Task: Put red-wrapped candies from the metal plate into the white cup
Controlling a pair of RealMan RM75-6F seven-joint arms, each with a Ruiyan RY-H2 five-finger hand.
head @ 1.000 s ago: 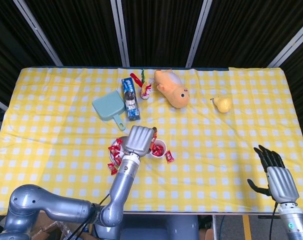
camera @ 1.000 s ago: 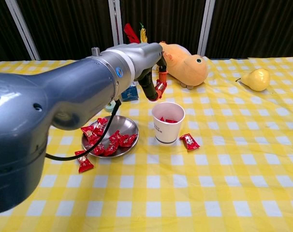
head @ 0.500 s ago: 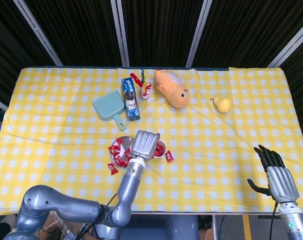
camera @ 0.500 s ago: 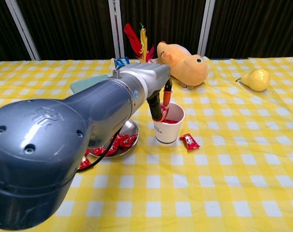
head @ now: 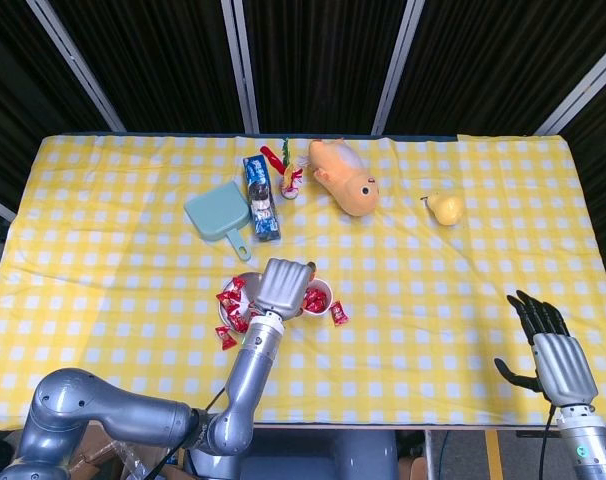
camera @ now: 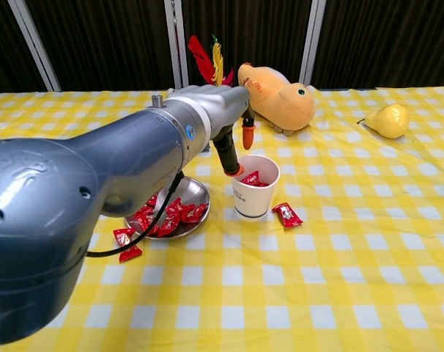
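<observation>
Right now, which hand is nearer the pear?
The right hand. It sits at the table's near edge, toward the robot from the pear. The left hand is over the cup, farther off to the pear's left.

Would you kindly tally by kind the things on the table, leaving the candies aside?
metal plate: 1
white cup: 1
teal dustpan: 1
blue packet: 1
orange plush toy: 1
yellow pear: 1
feathered shuttlecock: 1
Total: 7
</observation>
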